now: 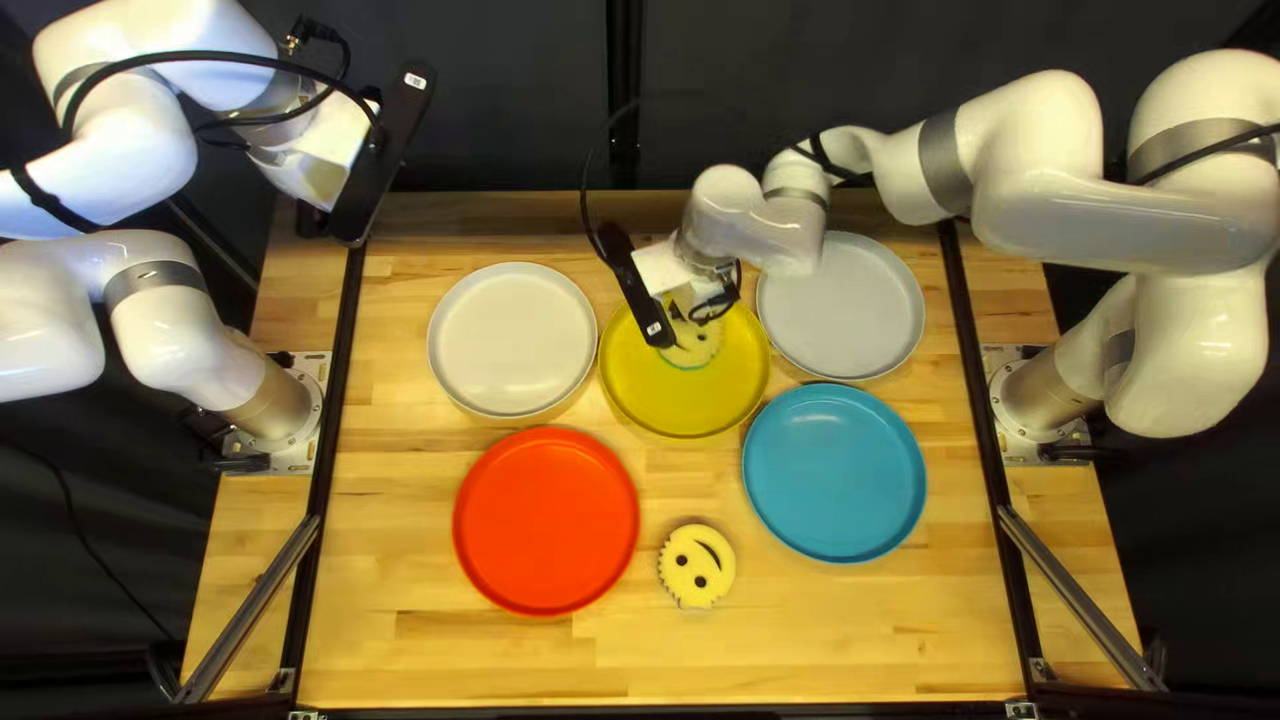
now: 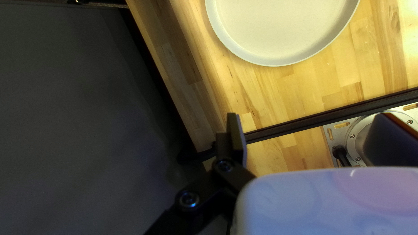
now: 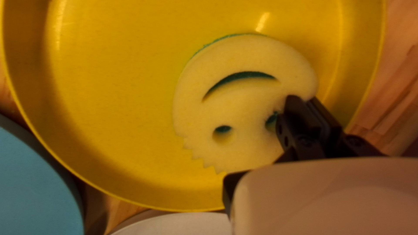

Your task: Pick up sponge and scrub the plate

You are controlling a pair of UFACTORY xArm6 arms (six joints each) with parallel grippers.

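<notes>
Two smiling sponges are showing, and the one at work, a pale yellow sponge (image 3: 244,95) with a teal underside, is sitting inside the rim of the yellow plate (image 1: 674,407). The right gripper (image 1: 640,287) is partly hiding it in the top left view; whether its whole underside is touching the plate, one cannot tell. In the right wrist view the fingers (image 3: 296,111) are standing nearly together and pinching the sponge's edge, while covering part of one eye hole, so how much foam is going between them is hard to make out. The left gripper (image 1: 374,167) is hanging high near the table's far left corner, spread wide and holding nothing; only one finger (image 2: 235,135) is showing clearly. Its wrist view is cutting off the white plate (image 1: 512,339). The grey plate (image 1: 847,320) is lying partly under the right arm (image 1: 934,167). The blue plate (image 1: 835,474), red plate (image 1: 547,520) and spare sponge (image 1: 696,566) are lying uncovered.
</notes>
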